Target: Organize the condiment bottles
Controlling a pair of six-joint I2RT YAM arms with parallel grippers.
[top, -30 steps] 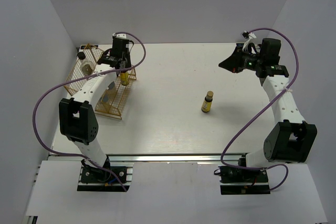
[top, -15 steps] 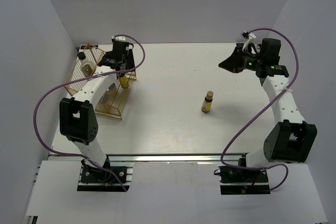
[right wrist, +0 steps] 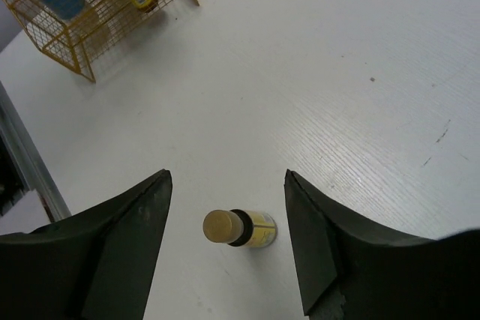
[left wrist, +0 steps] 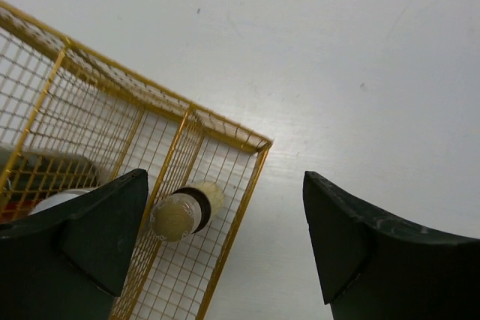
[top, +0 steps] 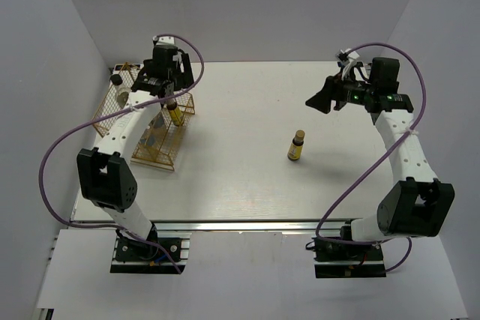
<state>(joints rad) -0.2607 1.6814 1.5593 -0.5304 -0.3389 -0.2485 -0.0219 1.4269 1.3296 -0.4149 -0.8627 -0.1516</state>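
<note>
Left tool [left wrist: 224, 176] spread, empty, above bottle [left wrist: 180, 213] inside basket [left wrist: 225, 130] | right tool [right wrist: 227, 174] spread, empty, above lone bottle [right wrist: 240, 228]

We are two arms, the left arm [top: 127, 121] and the right arm [top: 405, 148], built of white shells with chunky black joint housings and set on black bases [top: 142, 249]. A purple cable [top: 43, 166] loops along each of us. Our left gripper [left wrist: 225, 177] and right gripper [right wrist: 227, 174] have broad, matte black fingers [left wrist: 90, 237] with blunt tips. A small green light [top: 353, 97] glows on our right wrist.
</note>
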